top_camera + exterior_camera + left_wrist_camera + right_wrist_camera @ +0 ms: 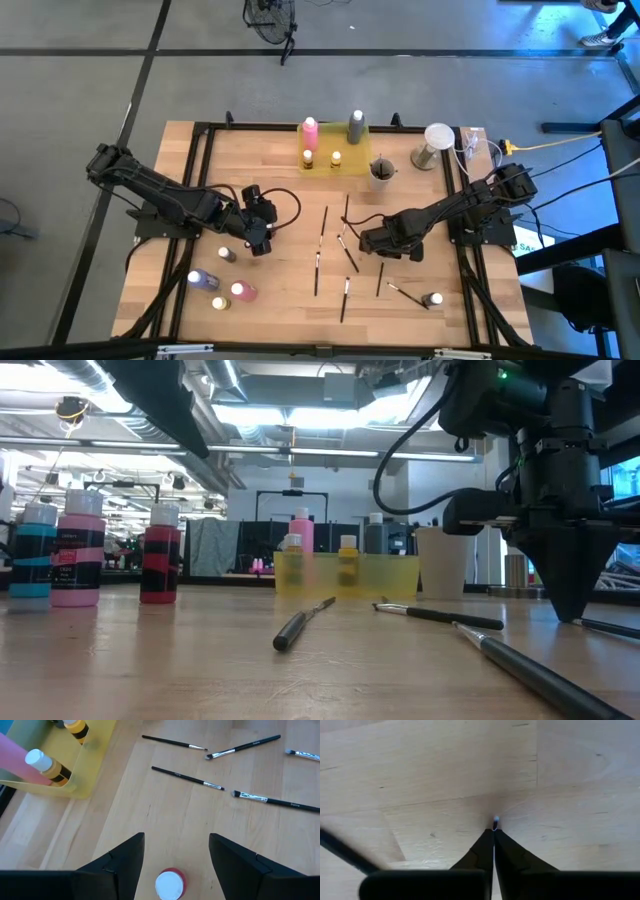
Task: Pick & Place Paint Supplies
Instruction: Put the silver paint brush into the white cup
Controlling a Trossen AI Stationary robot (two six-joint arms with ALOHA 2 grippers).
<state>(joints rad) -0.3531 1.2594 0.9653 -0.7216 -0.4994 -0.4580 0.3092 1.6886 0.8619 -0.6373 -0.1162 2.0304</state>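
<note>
1. Pinching down at the table's middle right, the right gripper [494, 837] has its two fingers pressed together with only a sliver of something pale showing at their tips. This looks like the end of a paintbrush, though what exactly is caught cannot be told. The fingers point straight down at the wood, as the low view shows, because a thin brush lying flat can only be nipped from above.

2. The left gripper [176, 854] stands with its fingers spread wide over a red bottle with a white cap [170, 884], gripping nothing. The spread fits the bottle's width, so the arm seems lined up to take it.

3. Loose paintbrushes [321, 228] lie scattered across the table's centre, between the two arms, where either one can reach them.

4. The yellow tray [358, 163] at the far edge already holds a pink bottle [309, 133], a grey bottle [356, 127] and two small yellow ones, so it seems to serve as the bottles' destination.

5. Several bottles [243, 291] remain near the front left corner, beside the left arm, not yet placed.

6. The cup [381, 173] just beside the tray holds dark stems, probably brushes.
</note>
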